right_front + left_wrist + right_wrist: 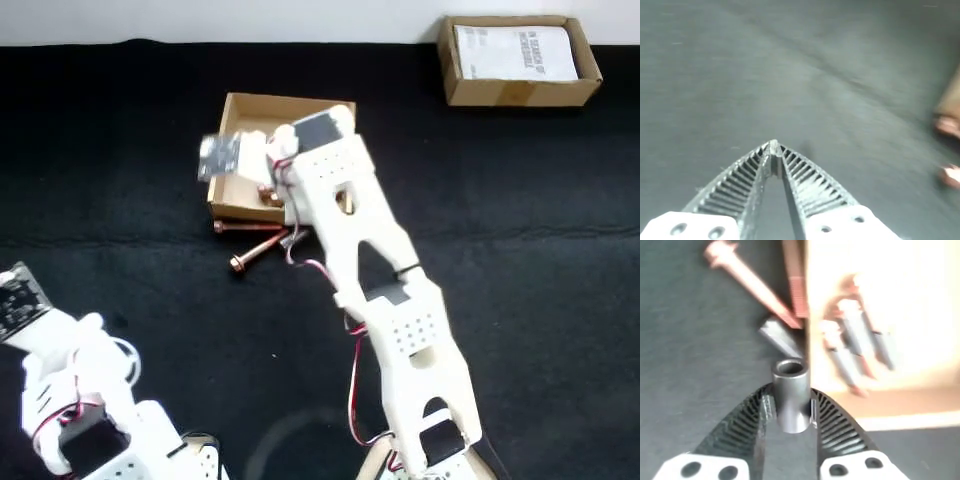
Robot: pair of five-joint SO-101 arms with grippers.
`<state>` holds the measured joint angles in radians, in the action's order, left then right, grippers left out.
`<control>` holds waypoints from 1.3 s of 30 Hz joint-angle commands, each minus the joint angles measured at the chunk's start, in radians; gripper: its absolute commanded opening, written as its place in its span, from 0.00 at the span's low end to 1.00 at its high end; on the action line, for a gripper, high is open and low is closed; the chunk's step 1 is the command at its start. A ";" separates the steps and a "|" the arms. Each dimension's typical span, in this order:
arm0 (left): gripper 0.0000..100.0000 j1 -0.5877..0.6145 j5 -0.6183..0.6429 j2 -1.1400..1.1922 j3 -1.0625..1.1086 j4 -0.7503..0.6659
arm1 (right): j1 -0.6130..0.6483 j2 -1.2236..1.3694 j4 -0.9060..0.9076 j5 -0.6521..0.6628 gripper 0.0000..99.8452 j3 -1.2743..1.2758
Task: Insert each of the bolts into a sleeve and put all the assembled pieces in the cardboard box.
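A grey sleeve (791, 410) is clasped in the right gripper (791, 392) just beside the cardboard box (900, 399), while the left gripper (774, 147) is seen clenched empty, well apart from it.

White arms (400, 330), ribbed black left hand (773, 150)

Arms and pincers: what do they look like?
The left arm and right arm are white plastic shells with cut-out holes and dark motor blocks; red and black cables trail beside them. The left pincer and right pincer have dark ribbed tapering fingers on white mounts with screw holes.
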<state>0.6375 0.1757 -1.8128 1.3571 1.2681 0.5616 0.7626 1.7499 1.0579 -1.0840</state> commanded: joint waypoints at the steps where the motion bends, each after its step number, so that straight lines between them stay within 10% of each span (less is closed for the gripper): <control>1: 0.01 -0.170 0.035 0.004 -0.056 -0.014 | -0.048 -0.189 0.018 -0.020 0.01 -0.050; 21: 0.12 -0.717 0.259 0.700 -0.326 -0.239 | -0.090 -0.990 0.010 -0.164 0.01 0.871; 39: 0.01 -0.742 0.506 1.500 -0.690 -0.247 | -0.193 -1.056 0.013 -0.190 0.01 0.903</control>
<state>-0.0928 0.6467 -0.3982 0.7342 1.0349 0.3805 -0.2516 1.7530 0.8800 -0.1803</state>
